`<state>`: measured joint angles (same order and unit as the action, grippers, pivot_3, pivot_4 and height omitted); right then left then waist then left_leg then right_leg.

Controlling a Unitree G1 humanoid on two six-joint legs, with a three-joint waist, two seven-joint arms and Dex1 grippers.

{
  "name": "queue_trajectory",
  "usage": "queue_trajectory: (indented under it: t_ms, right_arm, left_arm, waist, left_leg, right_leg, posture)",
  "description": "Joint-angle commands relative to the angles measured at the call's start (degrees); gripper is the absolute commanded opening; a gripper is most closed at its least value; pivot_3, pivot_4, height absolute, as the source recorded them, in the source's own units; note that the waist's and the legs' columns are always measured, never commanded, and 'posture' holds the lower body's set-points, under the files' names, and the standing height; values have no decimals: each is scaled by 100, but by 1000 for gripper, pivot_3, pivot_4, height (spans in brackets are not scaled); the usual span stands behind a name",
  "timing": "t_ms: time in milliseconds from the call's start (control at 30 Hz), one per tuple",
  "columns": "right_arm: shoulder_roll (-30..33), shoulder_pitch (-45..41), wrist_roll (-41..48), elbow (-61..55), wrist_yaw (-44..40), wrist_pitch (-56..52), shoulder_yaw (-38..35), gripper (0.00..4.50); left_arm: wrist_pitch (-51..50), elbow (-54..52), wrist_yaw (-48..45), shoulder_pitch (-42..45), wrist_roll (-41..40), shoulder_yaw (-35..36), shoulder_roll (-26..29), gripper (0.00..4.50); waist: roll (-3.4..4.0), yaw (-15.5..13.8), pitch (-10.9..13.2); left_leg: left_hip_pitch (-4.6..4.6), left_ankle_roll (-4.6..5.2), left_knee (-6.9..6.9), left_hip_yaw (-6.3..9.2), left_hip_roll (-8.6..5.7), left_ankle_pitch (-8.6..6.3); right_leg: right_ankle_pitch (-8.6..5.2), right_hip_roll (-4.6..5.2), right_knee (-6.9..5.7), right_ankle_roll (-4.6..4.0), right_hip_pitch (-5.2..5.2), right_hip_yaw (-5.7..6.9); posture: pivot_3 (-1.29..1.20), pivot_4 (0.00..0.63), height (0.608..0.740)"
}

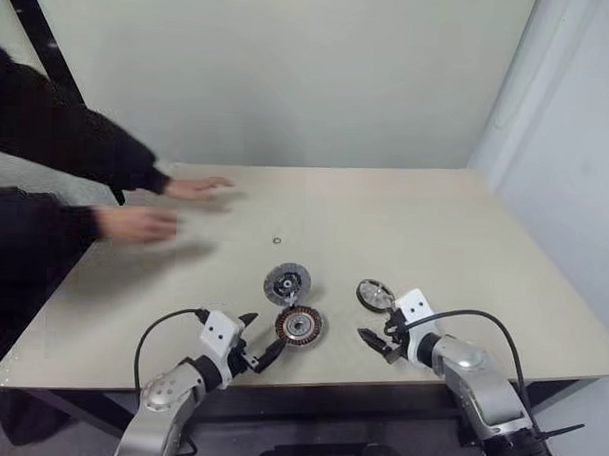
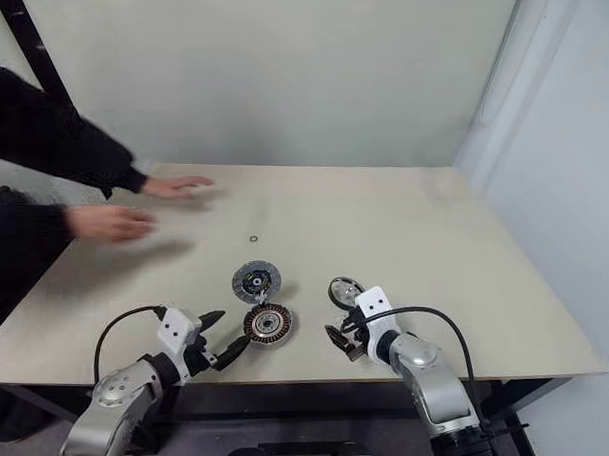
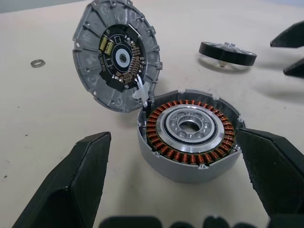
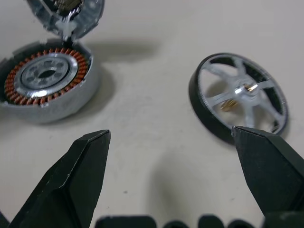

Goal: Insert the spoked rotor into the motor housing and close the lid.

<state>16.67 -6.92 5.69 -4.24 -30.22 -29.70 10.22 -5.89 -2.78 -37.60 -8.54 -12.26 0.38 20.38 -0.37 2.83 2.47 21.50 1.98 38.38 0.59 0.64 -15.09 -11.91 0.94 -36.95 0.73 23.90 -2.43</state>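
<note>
Both grippers sitting wide open, gripping nothing: left gripper facing motor housing, right gripper beside spoked rotor.

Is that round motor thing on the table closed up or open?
Open. The lid is swung up off the motor housing, baring its copper windings, and the spoked rotor lies apart on the table.

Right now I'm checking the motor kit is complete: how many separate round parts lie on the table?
4: the motor housing nearest the front edge, the lid just behind it, the spoked rotor to their right, and a tiny ring farther back.
</note>
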Motion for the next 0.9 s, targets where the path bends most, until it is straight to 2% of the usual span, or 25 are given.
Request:
queue_trajectory:
  t_ms: [33,233,900]
  right_arm:
    - [-14,11,159,-372,13,-67,-120,4451]
    - [-100,176,359,-572,64,-389,-162,4451]
    - [181,486,315,-961,305,-1081,-33,4451]
  left_arm:
    - [22,-257,-17,78,-47,-57,19,4500]
    - [13,-245,-21,119,-47,-100,32,4500]
    - [-14,-212,-76,177,-31,-145,104,4500]
  waist:
    - [0,0,0]
    - [0,0,0]
    - [0,0,0]
  left_leg:
    - [0,0,0,0,0,0]
    - [0,0,0,0,0,0]
    - [1,0,1,0,1,0]
  right_leg:
    - [0,0,0,0,0,0]
    - [0,0,0,0,0,0]
    - [-1,1,0,0,3,0]
  posture:
    - [0,0,740]
    - [0,0,740]
    - [0,0,740]
